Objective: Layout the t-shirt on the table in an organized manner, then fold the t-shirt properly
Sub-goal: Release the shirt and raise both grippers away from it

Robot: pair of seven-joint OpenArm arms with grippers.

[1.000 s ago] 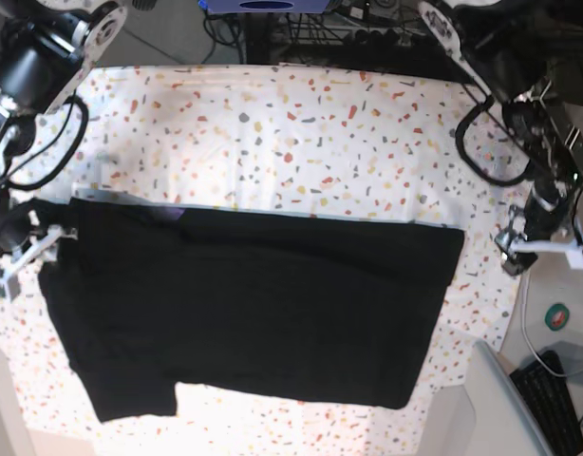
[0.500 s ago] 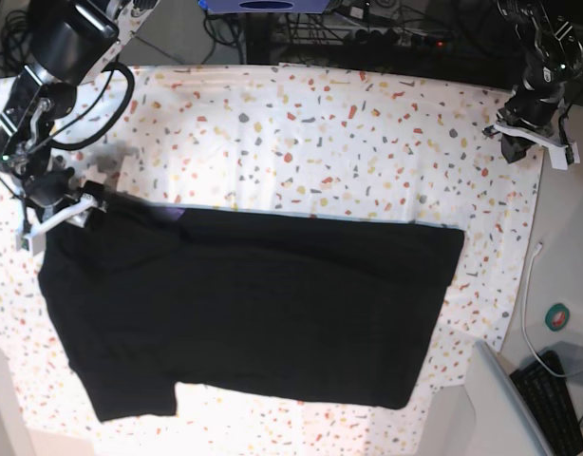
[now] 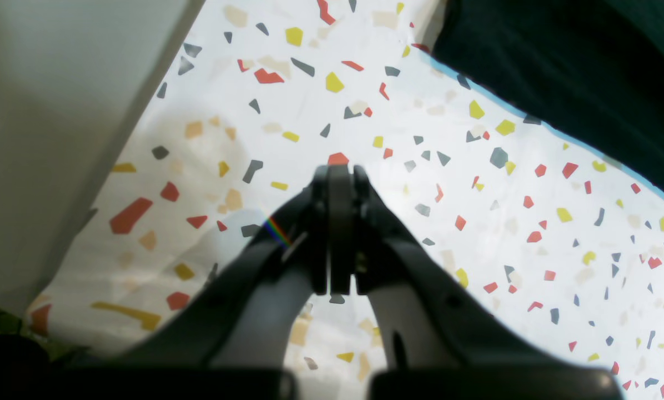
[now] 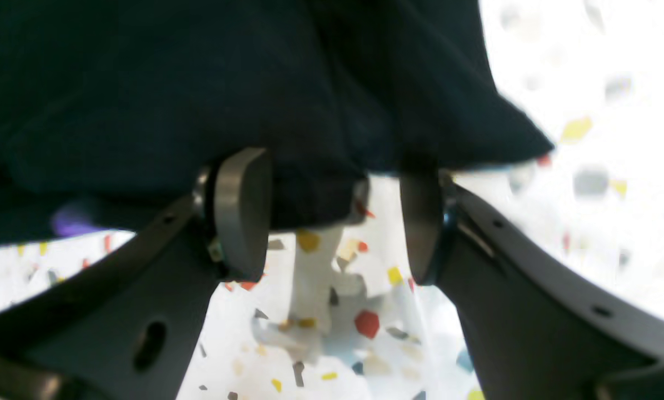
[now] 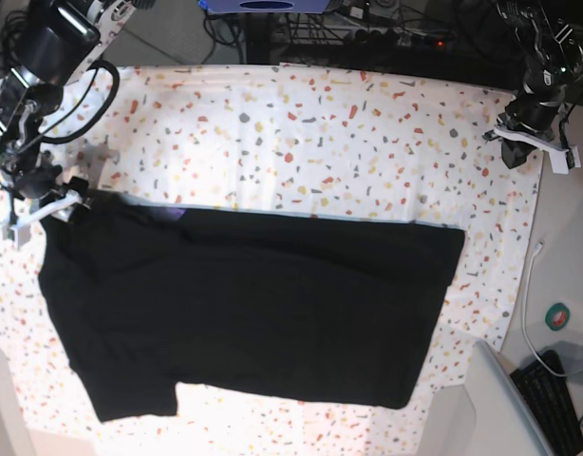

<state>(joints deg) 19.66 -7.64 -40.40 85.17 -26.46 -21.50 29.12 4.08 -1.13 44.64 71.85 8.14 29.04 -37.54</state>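
The black t-shirt point(image 5: 253, 313) lies spread flat on the speckled table point(image 5: 320, 133), with a purple bit of print point(image 5: 174, 216) at its far edge. My right gripper point(image 5: 40, 204) is at the shirt's far-left corner. In the right wrist view the right gripper point(image 4: 332, 216) is open, and the shirt's edge point(image 4: 309, 183) lies between its two pads, on the table point(image 4: 365, 322). My left gripper point(image 5: 534, 142) is near the table's far-right corner, well away from the shirt. In the left wrist view the left gripper point(image 3: 340, 172) is shut and empty above the table point(image 3: 476, 222); the shirt point(image 3: 576, 66) shows at the top right.
A plain grey-white surface point(image 5: 496, 399) with a keyboard point(image 5: 553, 404) stands at the near right, with a white cable point(image 5: 527, 294) and a green round object point(image 5: 558, 316) beside the table. A plain grey surface point(image 3: 43, 111) borders the table's edge in the left wrist view.
My left arm swung from the table's right edge to its far-right corner. My right gripper moved from the shirt's left side to its far-left corner, where the corner has shifted a little.
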